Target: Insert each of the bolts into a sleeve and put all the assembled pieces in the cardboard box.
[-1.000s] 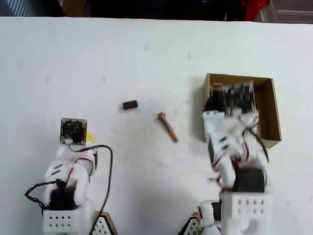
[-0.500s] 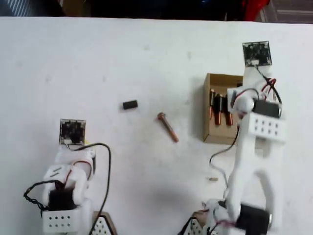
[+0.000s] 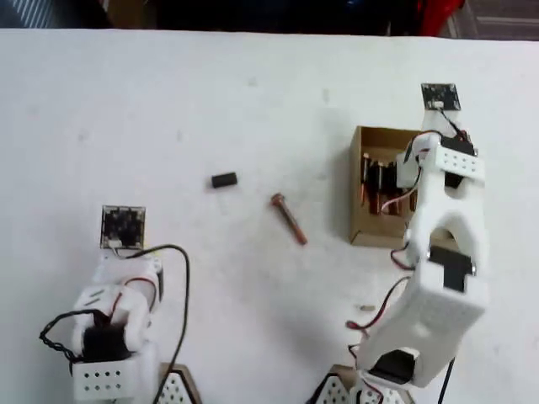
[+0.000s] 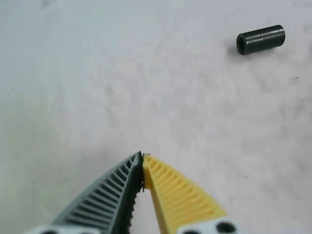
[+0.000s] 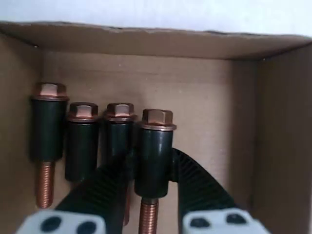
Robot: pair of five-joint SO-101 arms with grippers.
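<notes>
**Colour log, single frame**

Matte white table [image 3: 253,93]. Loose black cylindrical metal sleeve [image 4: 260,40], upper right of the left wrist view. Loose copper-orange hex bolt [image 3: 289,219], centre of the high view. Plain brown cardboard box [image 5: 146,44]. Left gripper [image 4: 142,158]: one ribbed grey finger, one ribbed yellow. Right gripper [image 5: 152,161]: ribbed black, around a copper-and-black assembled piece [image 5: 155,146].

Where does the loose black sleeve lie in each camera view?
High view: the black sleeve lies on the white table, beside the loose bolt.
Left wrist view: the sleeve lies beyond the shut left gripper, apart from it.
Right wrist view: looks into the cardboard box, where the right gripper holds an assembled piece.
Shared landmark: the white table.
</notes>
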